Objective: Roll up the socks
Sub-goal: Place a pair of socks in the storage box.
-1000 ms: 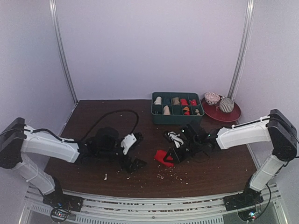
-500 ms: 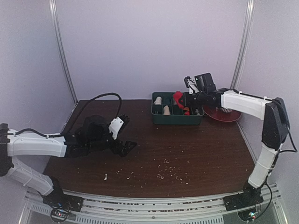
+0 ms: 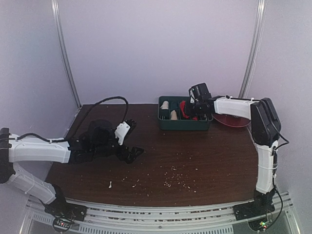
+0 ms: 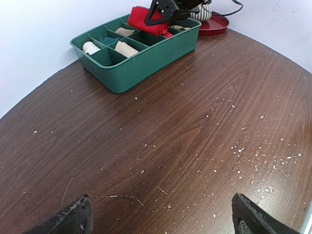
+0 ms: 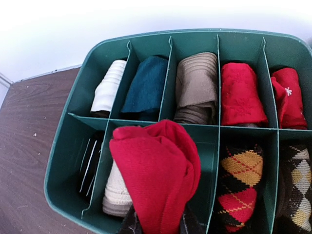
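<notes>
Lowered to tray (image 5: pixel 62 161): right gripper (image 5: pixel 161 226) | clamps red sock (image 5: pixel 156 170), long axis pointing away, rounded end outward | left gripper (image 4: pixel 161 209) wide, empty.

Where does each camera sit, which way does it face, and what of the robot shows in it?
Top external: above and behind the robot, looking down at the table; left arm and right arm show.
Left wrist: low over the table, facing the green tray; the tips of the open left gripper show at the bottom.
Right wrist: just above the tray, looking down into it; the right gripper holds the red sock.
All views share the tray and the red sock.
</notes>
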Controlling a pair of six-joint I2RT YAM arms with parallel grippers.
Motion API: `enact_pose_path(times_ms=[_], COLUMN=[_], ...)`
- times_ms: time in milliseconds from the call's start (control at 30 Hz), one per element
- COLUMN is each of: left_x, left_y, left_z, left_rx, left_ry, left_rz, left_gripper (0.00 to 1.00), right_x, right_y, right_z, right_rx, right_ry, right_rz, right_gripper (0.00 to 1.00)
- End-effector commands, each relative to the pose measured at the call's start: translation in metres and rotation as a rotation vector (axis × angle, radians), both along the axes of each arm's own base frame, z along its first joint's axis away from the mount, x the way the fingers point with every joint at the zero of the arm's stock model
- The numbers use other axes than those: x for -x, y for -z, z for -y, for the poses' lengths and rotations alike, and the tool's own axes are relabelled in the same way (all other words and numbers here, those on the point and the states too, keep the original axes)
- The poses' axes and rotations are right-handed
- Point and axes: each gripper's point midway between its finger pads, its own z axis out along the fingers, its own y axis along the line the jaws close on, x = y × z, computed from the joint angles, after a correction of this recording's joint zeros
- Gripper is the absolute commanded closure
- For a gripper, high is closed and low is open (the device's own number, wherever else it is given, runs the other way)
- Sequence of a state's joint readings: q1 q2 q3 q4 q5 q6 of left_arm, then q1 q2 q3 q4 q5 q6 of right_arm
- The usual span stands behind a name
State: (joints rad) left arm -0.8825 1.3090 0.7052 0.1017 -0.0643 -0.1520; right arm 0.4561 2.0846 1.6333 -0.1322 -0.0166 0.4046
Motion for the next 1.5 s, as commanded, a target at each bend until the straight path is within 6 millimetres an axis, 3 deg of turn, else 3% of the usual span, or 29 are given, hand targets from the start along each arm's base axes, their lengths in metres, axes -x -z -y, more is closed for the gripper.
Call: enact_pose_path(times_ms=[0,433,600,833,1033,1233,1367,1467], left_x=[0.003,0.005,0.006,0.007,0.005,0.004,0.004,0.003], left_y=[-0.019,-0.013,-0.015,-0.015,-0.009,-0.019,-0.018,-0.013], left_z=[0.005,0.010,0.010,0.014,0.015,0.014,0.013,0.012], left_rx=[0.071,0.050,0.050,0.043,0.017,0.036,0.033,0.020], left_ry=[0.028,0.051,0.054,0.067,0.065,0.061,0.057,0.051], left_rz=[0.013,-0.026,-0.039,-0.052,-0.062,-0.040,-0.038,-0.045], left_gripper=[0.02,0.02,0.02,0.02,0.02,0.02,0.02,0.02], right_x=[-0.009,-0.018,-0.005,0.000,0.000,-0.011,-0.009,-0.011], right_y=[0.010,0.046,0.068,0.090,0.124,0.131,0.132,0.117], right_z=[-0.001,0.005,0.004,0.020,0.033,0.035,0.037,0.034], right_rx=[0.027,0.167,0.227,0.303,0.328,0.305,0.315,0.287], right_ry=[0.066,0.152,0.148,0.184,0.192,0.204,0.196,0.192], right_rz=[-0.007,-0.135,-0.221,-0.293,-0.360,-0.356,-0.360,-0.326], right_gripper=[1.00,1.00,1.00,1.00,1.00,0.87,0.66,0.54])
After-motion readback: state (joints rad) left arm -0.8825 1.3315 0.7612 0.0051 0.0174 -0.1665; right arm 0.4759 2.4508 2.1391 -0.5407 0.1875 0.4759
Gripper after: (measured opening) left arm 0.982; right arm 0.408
